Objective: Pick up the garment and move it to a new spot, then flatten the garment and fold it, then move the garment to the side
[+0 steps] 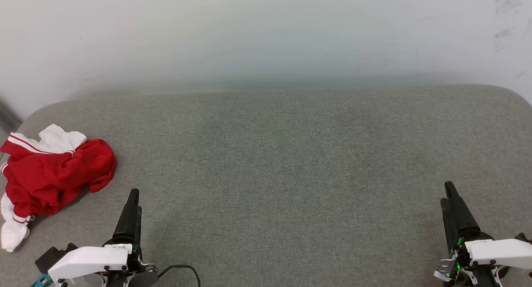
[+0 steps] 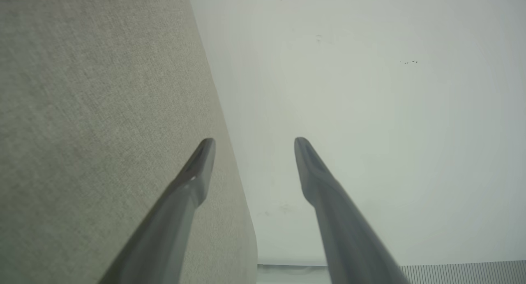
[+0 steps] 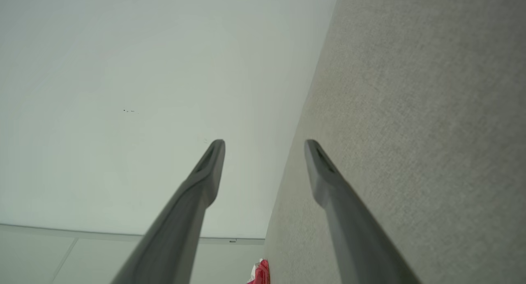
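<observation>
The garment (image 1: 54,175) lies crumpled at the far left of the grey padded surface (image 1: 282,162), red with white sleeves and striped trim; a sliver of the garment (image 3: 259,272) shows at the bottom of the right wrist view. My left gripper (image 1: 134,197) hovers at the lower left, just right of the garment and apart from it. In the left wrist view the left gripper (image 2: 254,142) is open with nothing between its fingers. My right gripper (image 1: 448,192) is at the lower right, far from the garment. The right gripper (image 3: 265,144) is also open and empty.
A pale wall (image 1: 266,33) rises behind the padded surface. The surface's rounded corners sit at the far left and far right. A black cable (image 1: 183,270) loops by the left wrist at the bottom edge.
</observation>
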`<state>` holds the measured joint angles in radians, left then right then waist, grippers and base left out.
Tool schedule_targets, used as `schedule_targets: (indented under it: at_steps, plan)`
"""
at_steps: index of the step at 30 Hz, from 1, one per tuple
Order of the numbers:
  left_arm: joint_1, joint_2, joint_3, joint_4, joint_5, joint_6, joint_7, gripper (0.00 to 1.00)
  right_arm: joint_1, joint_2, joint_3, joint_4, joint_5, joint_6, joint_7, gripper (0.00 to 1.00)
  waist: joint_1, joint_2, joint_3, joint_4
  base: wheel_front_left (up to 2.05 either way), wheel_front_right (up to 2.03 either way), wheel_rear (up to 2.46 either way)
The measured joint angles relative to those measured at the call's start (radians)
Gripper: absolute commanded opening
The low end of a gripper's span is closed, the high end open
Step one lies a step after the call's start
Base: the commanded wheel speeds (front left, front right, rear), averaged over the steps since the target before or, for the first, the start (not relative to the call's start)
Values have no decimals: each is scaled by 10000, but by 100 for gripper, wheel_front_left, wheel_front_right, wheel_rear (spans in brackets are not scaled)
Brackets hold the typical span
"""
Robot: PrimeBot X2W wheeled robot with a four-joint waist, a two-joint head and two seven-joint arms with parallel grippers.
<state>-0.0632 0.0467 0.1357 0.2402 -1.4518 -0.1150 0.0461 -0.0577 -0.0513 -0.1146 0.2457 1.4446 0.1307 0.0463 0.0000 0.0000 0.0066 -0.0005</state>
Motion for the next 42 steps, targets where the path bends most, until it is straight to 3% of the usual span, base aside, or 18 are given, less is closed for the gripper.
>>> schedule_targets:
  at_steps: [19, 42]
  plan:
    - [151, 2, -489, -1145, 3956, 1070, -773, 100, 185, 2, 263, -1200, -4316, -2, -763, 100, 0, 0, 39, 29, 0, 0, 0]
    - [352, 54, -1154, -1701, 7956, 1710, -1532, 100, 375, 2, 621, -1724, -8266, -2, -1528, 100, 0, 0, 82, 43, 0, 0, 0]
